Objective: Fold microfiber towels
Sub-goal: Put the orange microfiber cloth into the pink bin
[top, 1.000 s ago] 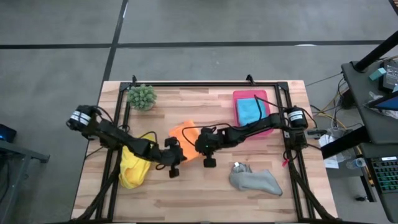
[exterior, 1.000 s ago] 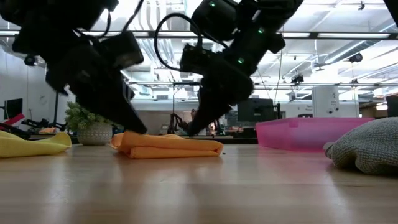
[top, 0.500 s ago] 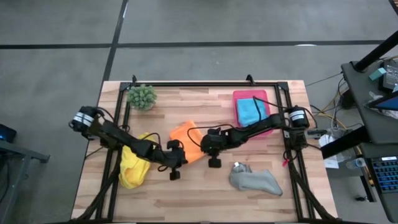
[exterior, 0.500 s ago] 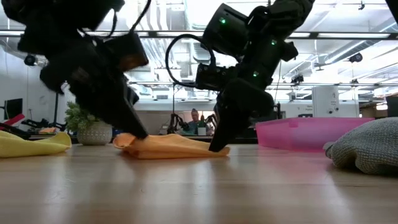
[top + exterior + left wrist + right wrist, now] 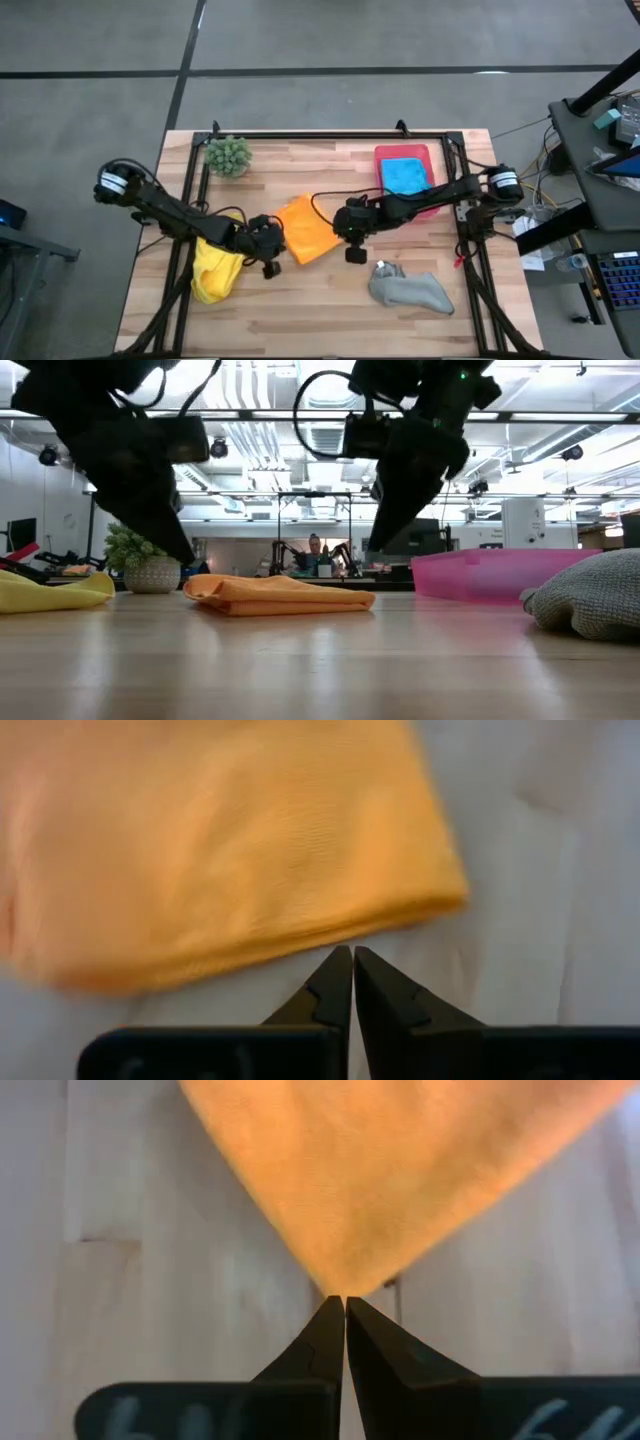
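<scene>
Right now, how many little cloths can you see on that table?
4: orange towel mid-table, yellow towel at the left, grey towel front right, blue towel in the pink tray. Others may be hidden.

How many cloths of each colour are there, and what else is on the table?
Orange cloth: 1
Yellow cloth: 1
Blue cloth: 1
Grey cloth: 1
Pink tray: 1
Green plant: 1
Total: 6

Folded orange towel [image 5: 275, 594] on wooden table [image 5: 320, 660], yellow towel [image 5: 50, 590] left, grey towel [image 5: 590, 595] right, pink tray [image 5: 480, 575] behind
</scene>
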